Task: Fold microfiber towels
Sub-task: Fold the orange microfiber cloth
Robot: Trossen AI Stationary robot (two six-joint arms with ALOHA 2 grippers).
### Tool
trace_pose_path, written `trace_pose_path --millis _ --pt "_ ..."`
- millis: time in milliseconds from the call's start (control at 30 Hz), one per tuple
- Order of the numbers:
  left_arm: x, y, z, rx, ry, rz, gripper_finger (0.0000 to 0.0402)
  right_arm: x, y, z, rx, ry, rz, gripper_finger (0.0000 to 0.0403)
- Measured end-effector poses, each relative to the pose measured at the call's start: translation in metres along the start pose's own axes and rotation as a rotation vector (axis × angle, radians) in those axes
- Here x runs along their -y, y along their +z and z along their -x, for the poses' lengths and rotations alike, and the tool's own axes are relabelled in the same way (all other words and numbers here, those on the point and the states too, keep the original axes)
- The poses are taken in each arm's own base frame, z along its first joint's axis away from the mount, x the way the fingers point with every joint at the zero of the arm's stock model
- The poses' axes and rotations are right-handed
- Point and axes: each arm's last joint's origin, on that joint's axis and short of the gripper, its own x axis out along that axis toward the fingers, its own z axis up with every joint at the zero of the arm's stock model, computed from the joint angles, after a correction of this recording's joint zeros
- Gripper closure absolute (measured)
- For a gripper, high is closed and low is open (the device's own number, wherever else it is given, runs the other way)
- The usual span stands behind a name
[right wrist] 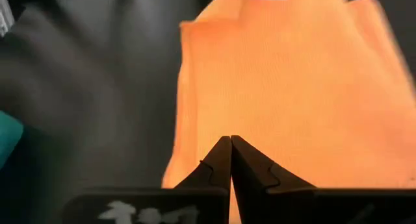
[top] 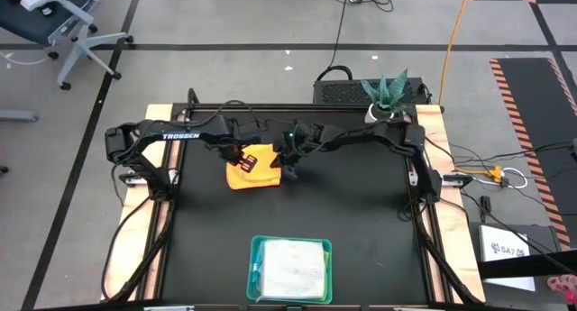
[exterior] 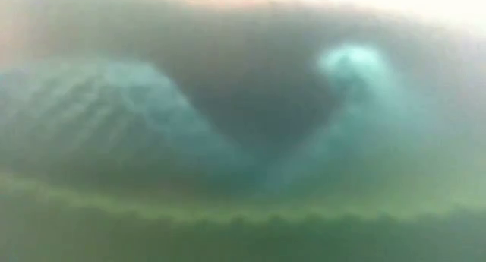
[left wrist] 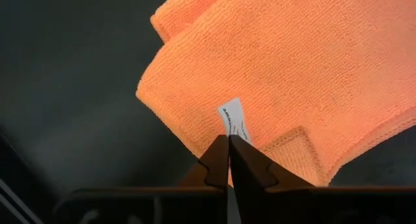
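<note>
A yellow-orange towel [top: 251, 167] lies on the black table [top: 361, 221], toward the far edge and a little left of the middle. It is partly folded, with a layer doubled over and one small corner turned up near its white label [left wrist: 234, 120].

The left gripper [top: 236, 154] sits at the towel's left far corner. In its wrist view the two dark fingers [left wrist: 250, 169] are pressed together with the edge of the cloth pinched between their tips, just beside the label. The towel's hem runs out to either side of the grip.

The right gripper [top: 290, 169] is at the towel's right edge. In its wrist view the fingers [right wrist: 211, 169] are also closed tip to tip over the orange cloth, which fills the space right in front of them. So only the left arm holds the towel, the two grippers near each other with the cloth between them.

At the near edge of the table, about the middle, stands a teal tray [top: 256, 257] holding a pale grey-white towel [top: 293, 270], with a strip of turquoise cloth showing along its left side.

The low view is filled by blurred green and turquoise cloth [exterior: 137, 125] pressed close to the lens; nothing else can be made out there. A potted plant [top: 388, 95] stands beyond the far right corner.
</note>
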Motion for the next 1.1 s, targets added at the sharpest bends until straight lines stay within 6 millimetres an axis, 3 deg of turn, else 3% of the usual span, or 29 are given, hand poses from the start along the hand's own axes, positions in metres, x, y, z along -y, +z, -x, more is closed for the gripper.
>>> trace_pose_path --millis 200,400,567,800,1100 --pt "0.000 -0.001 -0.001 -0.010 -0.003 0.001 0.0383 0.005 -0.021 -0.020 -0.088 -0.059 -0.032 0.0403" --pt "0.001 0.000 -0.001 -0.011 -0.017 0.008 0.0383 0.014 -0.033 -0.018 -0.166 -0.140 -0.055 0.0403" --pt "0.010 0.000 0.000 0.024 -0.076 0.003 0.0383 0.022 -0.044 -0.003 -0.240 -0.161 -0.099 0.0403" --pt "0.046 0.007 0.005 0.233 -0.279 -0.028 0.0383 0.017 -0.058 0.017 -0.348 -0.179 -0.140 0.0403" --pt "0.059 0.012 -0.015 0.237 -0.255 -0.035 0.0383 0.004 -0.093 0.062 -0.404 -0.238 -0.253 0.0403"
